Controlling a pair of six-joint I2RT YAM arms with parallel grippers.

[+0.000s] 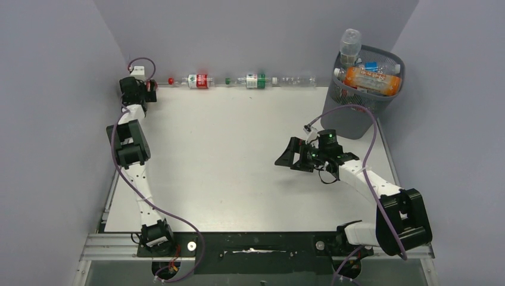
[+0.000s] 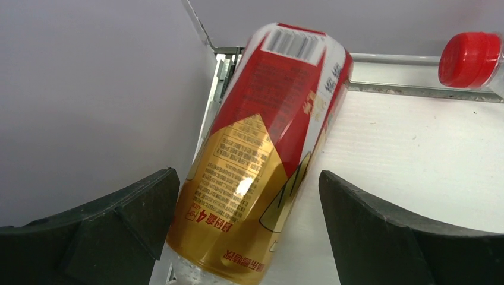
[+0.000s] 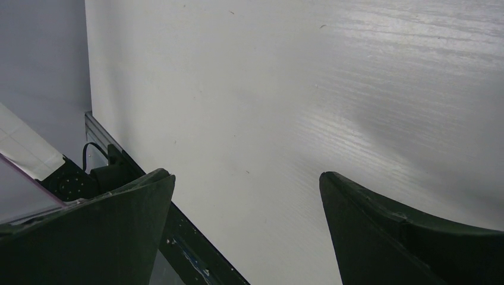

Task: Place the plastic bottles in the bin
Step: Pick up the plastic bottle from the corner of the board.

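So at this point you were on the pick-up step with your left claw [image 2: 248, 181], way out in the far corner of the table [image 2: 416, 172]. Its fingers were spread wide and the red-and-gold bottle [image 2: 261, 136] was lying on its side right between them, slanted across the gap. It sat closer to the wall-side finger, maybe touching, with a clear gap on the other side, so nothing was pinched yet. Past the other finger and further out you could see the red cap [image 2: 469, 58] of the next bottle along the back edge. Your right claw [image 3: 246, 184] was spread too, with nothing but bare table between its fingers. The bin [image 1: 357, 119] was well off from the left claw, over by the right one, and already piled up, with an orange bottle [image 1: 372, 80] on top and a clear one [image 1: 349, 43] poking out. My guess at the next move: close on that bottle, then a long carry across, and you'd want to drop it carefully since the pile looked ready to spill.
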